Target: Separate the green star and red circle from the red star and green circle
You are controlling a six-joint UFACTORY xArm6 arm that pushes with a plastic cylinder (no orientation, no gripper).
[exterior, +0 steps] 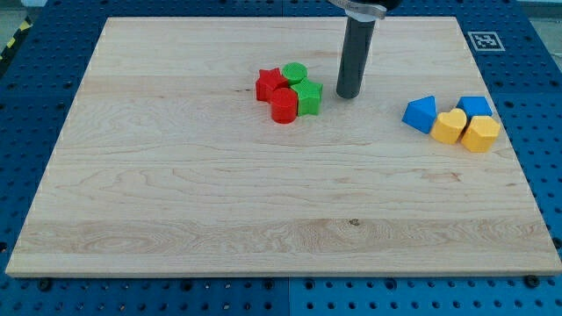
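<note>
My tip [349, 94], a bare rod w/ no pincer to open or close, sits just right of the green star [308, 96], which is packed w/ red circle [284, 107], red star [270, 84] & green circle [295, 74] nr board centre, prob. lined up to wedge the pairs apart.

Board [176, 193]: pale wood, visible grain, smooth matt finish. Rod: dark, matt, looks like plastic or rubber down to my tip [349, 95]. Red star [269, 84], green circle [295, 73], red circle [283, 107], green star [308, 96]: matt plastic look. Surrounding base [544, 105]: blue perforated panel, slight sheen.
</note>
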